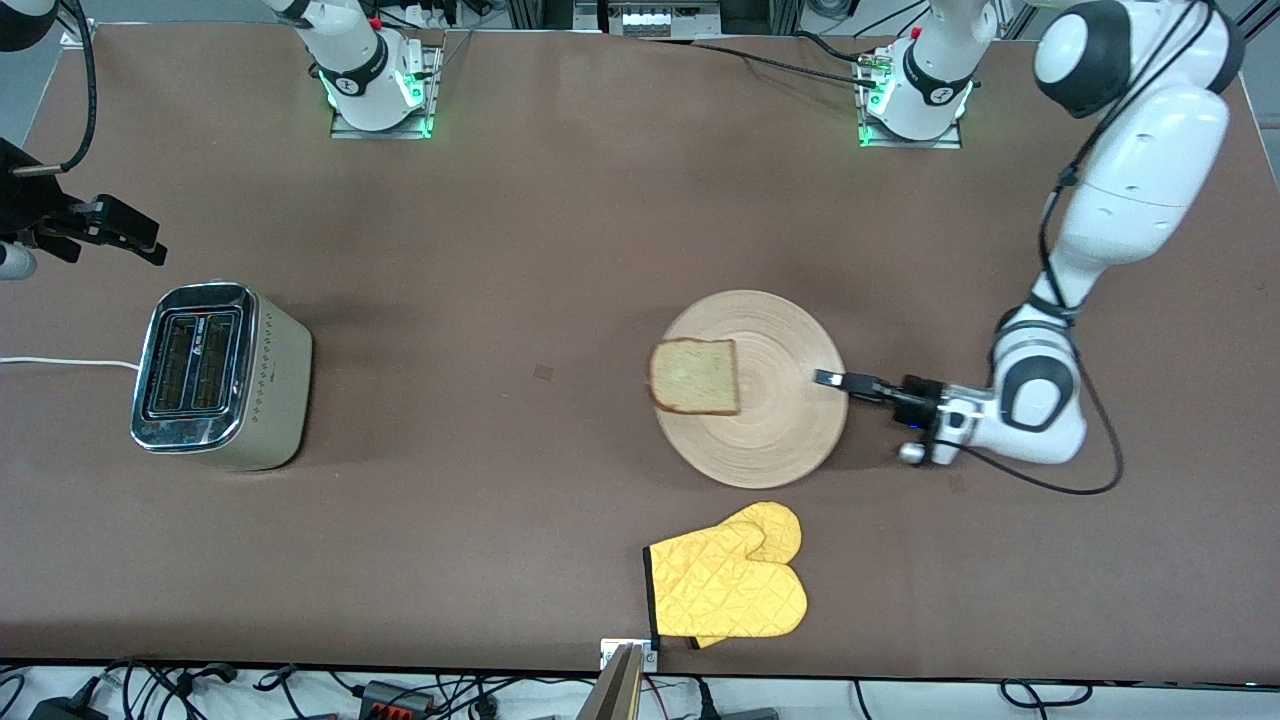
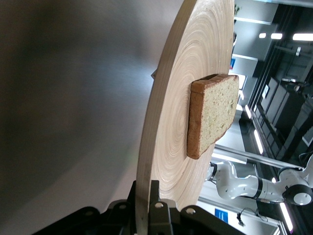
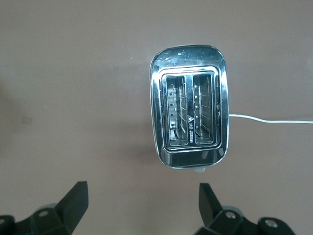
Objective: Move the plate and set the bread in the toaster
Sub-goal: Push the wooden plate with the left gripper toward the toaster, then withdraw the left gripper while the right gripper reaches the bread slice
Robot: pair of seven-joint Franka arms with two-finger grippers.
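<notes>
The left gripper [image 1: 835,381] pinches the rim of the plate [image 1: 770,420], which lies mid-table with the bread [image 1: 695,376] on it. The right gripper [image 3: 142,203] hangs spread above the toaster [image 1: 215,375] and its 2 slots, at the right arm's end.

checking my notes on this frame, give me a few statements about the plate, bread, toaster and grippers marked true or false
1. The left gripper is clamped on the rim of the plate. True.
2. The bread is in a slot of the toaster. False: it lies on the plate, and both slots are empty.
3. The right gripper is open, up in the air near the toaster. True.
4. The mitt lies on the plate. False: it lies on the table, nearer the front camera than the plate.
5. The toaster stands toward the left arm's end of the table. False: it stands toward the right arm's end.
</notes>
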